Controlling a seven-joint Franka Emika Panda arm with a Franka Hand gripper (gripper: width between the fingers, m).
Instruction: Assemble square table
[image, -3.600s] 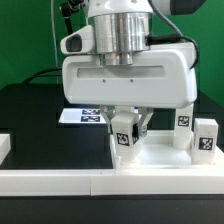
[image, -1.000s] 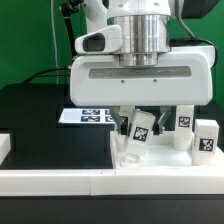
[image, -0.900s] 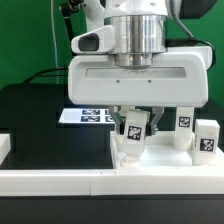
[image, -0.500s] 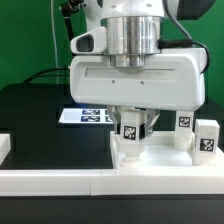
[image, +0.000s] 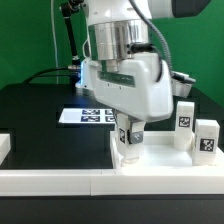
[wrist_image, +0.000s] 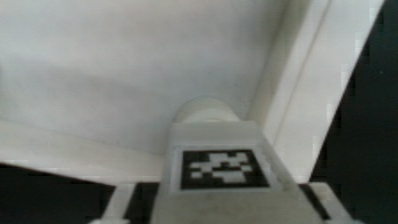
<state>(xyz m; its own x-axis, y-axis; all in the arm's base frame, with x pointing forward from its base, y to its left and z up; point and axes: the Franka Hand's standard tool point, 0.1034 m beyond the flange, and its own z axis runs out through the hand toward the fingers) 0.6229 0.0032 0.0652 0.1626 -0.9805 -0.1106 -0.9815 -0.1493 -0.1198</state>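
I have the gripper (image: 130, 134) closed on one tagged leg (image: 130, 133), held upright over the near corner of the square tabletop (image: 160, 157) for seating. Two other legs (image: 196, 127) stand in that tabletop's right-hand corners.

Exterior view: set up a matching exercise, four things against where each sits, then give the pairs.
Things:
1. claw
2. marker board
3. table top
4. two fitted legs

Places:
A. flat on the black table, behind the arm
B. standing at the exterior view's right, in the table top's right corners
C. closed on a tagged leg over the table top
D. white raised-rim slab under the held leg

Pairs: 1-C, 2-A, 3-D, 4-B
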